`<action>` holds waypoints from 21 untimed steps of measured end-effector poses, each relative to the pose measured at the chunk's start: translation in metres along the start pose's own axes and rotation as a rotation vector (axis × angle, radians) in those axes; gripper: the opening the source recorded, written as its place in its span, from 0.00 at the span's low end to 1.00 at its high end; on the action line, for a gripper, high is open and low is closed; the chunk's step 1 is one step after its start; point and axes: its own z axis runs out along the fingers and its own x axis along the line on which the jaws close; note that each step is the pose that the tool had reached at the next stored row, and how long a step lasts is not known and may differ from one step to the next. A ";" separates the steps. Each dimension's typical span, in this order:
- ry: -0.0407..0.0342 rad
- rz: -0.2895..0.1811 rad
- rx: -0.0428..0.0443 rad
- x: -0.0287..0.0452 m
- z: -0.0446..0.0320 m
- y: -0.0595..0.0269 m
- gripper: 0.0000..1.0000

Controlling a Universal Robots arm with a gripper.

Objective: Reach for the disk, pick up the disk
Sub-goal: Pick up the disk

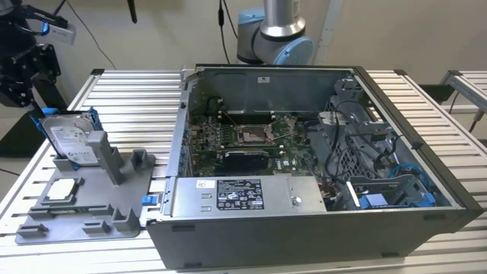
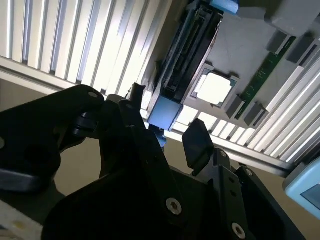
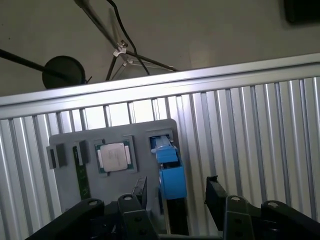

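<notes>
Two black fingers (image 3: 215, 192) of the gripper (image 3: 176, 194) stood wide apart above the disk (image 1: 67, 137), upright in its grey holder (image 1: 91, 222); it looked stiff, weighty, knock-sensitive, best pinched across its flat faces.

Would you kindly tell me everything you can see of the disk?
The disk is a flat silver-metal hard drive with a white printed label, framed by a bright blue plastic carrier. It stands on edge in a slot of the grey fixture at the exterior view's left, beside the open computer case. A grey post of the fixture overlaps its lower corner. In the first wrist view the open gripper hangs over its top edge, not visibly touching it.
</notes>
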 end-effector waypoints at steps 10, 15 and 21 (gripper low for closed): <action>0.0004 -0.003 0.0001 0.0015 0.0131 -0.0003 1.00; 0.0008 -0.005 0.0001 0.0027 0.0189 -0.0007 1.00; 0.0010 -0.009 0.0001 0.0030 0.0286 -0.0008 1.00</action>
